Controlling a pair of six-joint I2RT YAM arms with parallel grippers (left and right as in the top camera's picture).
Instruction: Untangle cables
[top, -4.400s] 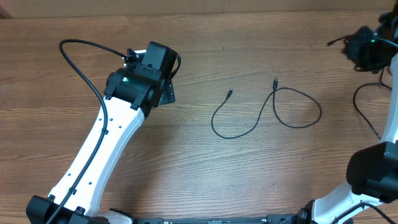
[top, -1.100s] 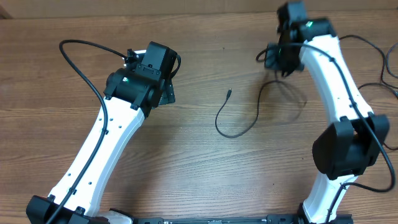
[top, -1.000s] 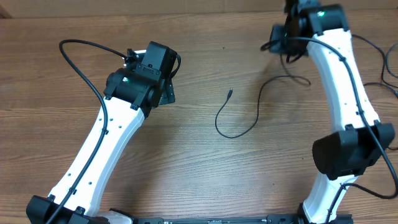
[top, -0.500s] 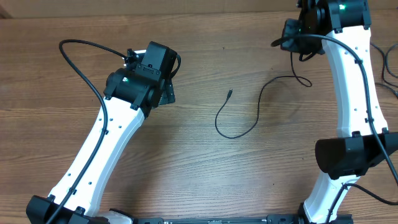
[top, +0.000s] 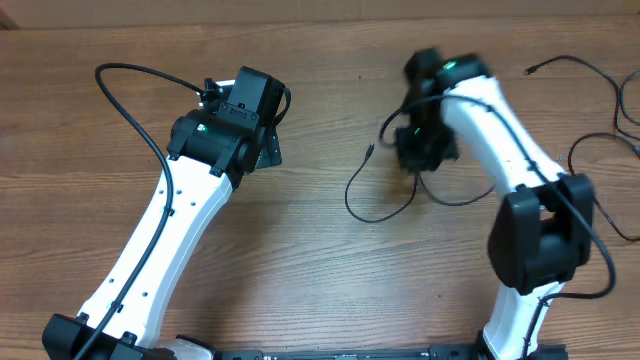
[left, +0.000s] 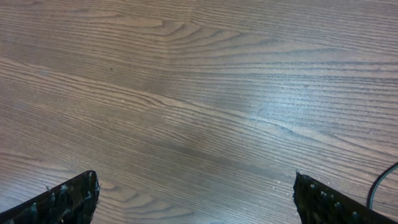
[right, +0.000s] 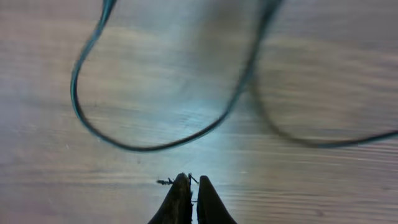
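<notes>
Thin blk cable loop (right: 143, 149), woodgrain tbl (top: 300, 270)

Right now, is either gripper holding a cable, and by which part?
The right one: left gripper open over bare table; right gripper shut on a cable, the rest lying loose beyond it.

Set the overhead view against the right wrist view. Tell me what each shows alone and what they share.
Only overhead: the left arm, the right arm, and a second cable with its plug near the table's far right side.
Only right wrist: the right gripper close up, its tips pressed together.
Both: the looped cable lying on the wooden table, blurred in the wrist view.
</notes>
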